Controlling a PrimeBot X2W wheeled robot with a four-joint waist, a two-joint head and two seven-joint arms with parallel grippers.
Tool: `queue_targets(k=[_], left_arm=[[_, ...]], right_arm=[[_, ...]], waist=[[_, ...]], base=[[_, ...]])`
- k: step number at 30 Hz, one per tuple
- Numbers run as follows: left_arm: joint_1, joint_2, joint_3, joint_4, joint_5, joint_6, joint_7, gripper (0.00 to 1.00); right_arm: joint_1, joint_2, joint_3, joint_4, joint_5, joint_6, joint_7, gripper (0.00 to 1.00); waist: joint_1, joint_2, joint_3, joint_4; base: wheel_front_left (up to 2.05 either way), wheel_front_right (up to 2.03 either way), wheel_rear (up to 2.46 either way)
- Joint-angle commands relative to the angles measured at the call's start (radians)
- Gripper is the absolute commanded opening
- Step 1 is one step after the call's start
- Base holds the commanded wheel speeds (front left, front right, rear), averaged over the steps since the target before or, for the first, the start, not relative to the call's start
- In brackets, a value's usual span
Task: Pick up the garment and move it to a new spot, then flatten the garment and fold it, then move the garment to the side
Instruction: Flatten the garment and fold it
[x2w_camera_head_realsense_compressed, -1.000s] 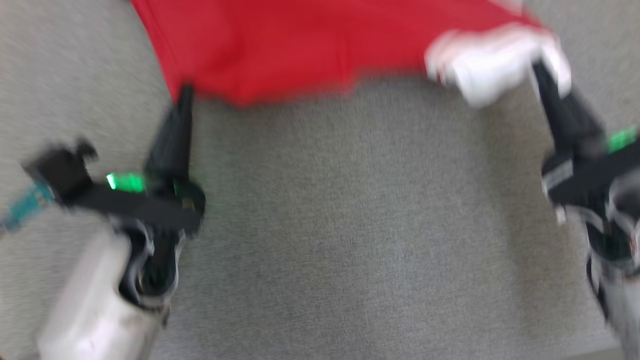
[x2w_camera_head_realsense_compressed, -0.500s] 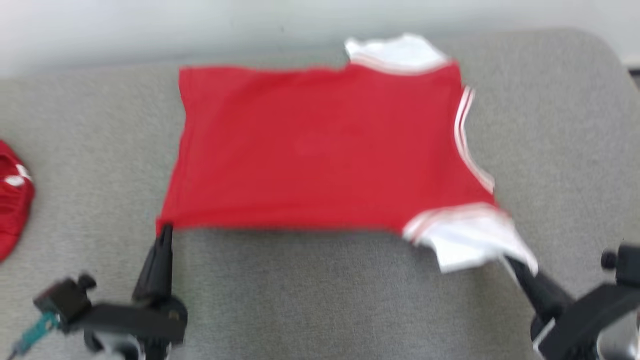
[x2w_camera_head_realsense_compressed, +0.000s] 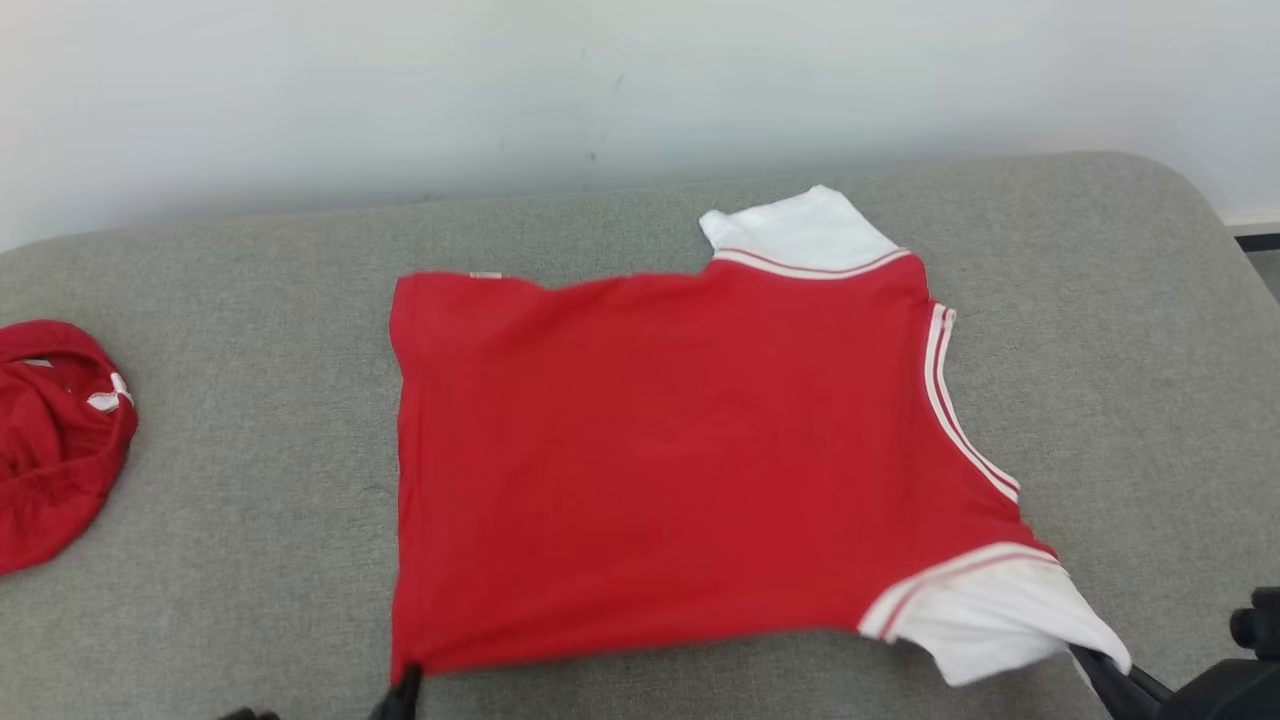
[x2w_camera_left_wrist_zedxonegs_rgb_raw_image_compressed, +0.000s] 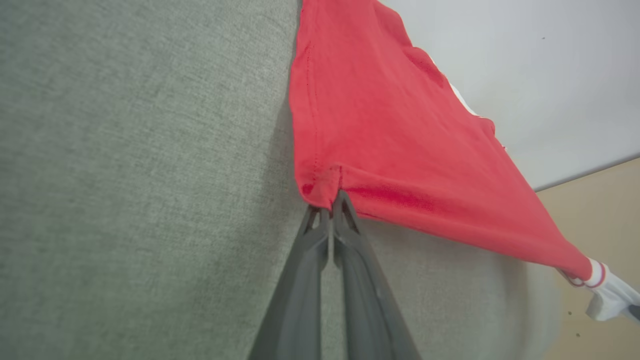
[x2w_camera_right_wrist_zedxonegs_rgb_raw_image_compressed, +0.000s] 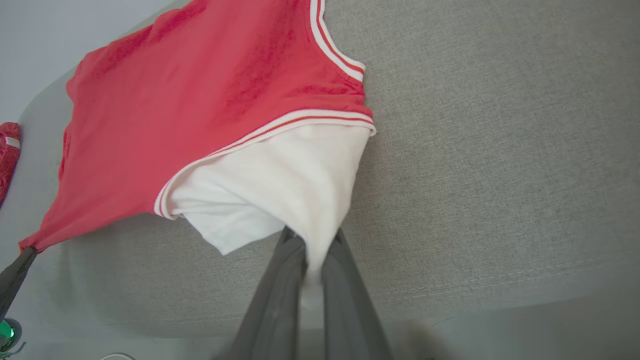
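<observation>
The garment (x2w_camera_head_realsense_compressed: 680, 450) is spread over the middle of the grey cushioned surface (x2w_camera_head_realsense_compressed: 250, 560), its red body lying largely flat, with the far sleeve (x2w_camera_head_realsense_compressed: 800, 235) laid out white at the far right and the near sleeve (x2w_camera_head_realsense_compressed: 1000, 615) drawn out at the near right corner. The near edge appears to be raised a little off the cushion and pulled taut between two grips. The near left hem corner is pinched by the left gripper (x2w_camera_left_wrist_zedxonegs_rgb_raw_image_compressed: 331, 207), whose fingers are pressed together on the fabric. The near sleeve is clamped between the closed fingers of the right gripper (x2w_camera_right_wrist_zedxonegs_rgb_raw_image_compressed: 313, 245). The flattening step is judged to be in hand, the fold being not yet begun. For the next move, the near edge would need to be lowered with the tension kept, so that the hem is laid straight and the sleeve is not left bunched on release. A second red cloth (x2w_camera_head_realsense_compressed: 55, 440) lies crumpled at the far left, well apart, and is not judged to obstruct a fold. A pale wall (x2w_camera_head_realsense_compressed: 600, 90) is seen beyond the far edge.
</observation>
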Motion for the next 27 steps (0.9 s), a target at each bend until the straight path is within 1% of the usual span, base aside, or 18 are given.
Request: queue_targets(k=[1,4,7,11,14,21,27], left_arm=[[0.017,0.014,-0.002,-0.002,0.007,0.008,0.010,0.00],[0.045,0.033,-0.030,-0.016,0.014,0.025,0.065,0.00],[0.057,0.038,-0.034,-0.037,0.011,0.033,0.076,0.00],[0.039,0.037,-0.044,-0.055,0.019,0.023,0.079,0.00],[0.005,0.034,-0.050,-0.062,0.026,0.023,0.082,0.00],[-0.110,0.017,-0.060,-0.053,0.034,0.019,0.108,0.00],[-0.229,-0.003,-0.068,0.011,0.058,0.030,0.122,0.00]], right_arm=[[0.006,0.000,-0.012,0.001,-0.013,0.000,-0.001,0.00],[0.014,0.001,-0.012,0.013,-0.035,0.000,0.021,0.00],[0.017,0.001,-0.004,0.025,-0.017,0.000,0.029,0.00],[-0.007,0.001,0.018,0.042,0.009,0.000,0.017,0.00],[-0.040,0.002,0.037,0.053,0.014,0.000,0.015,0.00],[-0.180,-0.009,0.085,0.089,-0.015,0.000,0.011,0.00],[-0.318,-0.033,0.115,0.178,-0.016,0.000,-0.034,0.00]], waist=[[0.0002,0.0001,-0.002,0.001],[0.0002,0.0001,-0.008,0.004],[0.0002,0.0001,-0.011,0.008],[0.0002,0.0001,-0.013,0.014],[0.0002,0.0001,-0.011,0.019],[0.0002,0.0001,0.010,0.028],[0.0002,0.0001,0.045,0.036]], base=[[0.00,0.00,0.00],[0.00,0.00,0.00],[0.00,0.00,0.00],[0.00,0.00,0.00],[0.00,0.00,0.00],[0.00,0.00,0.00],[0.00,0.00,0.00]])
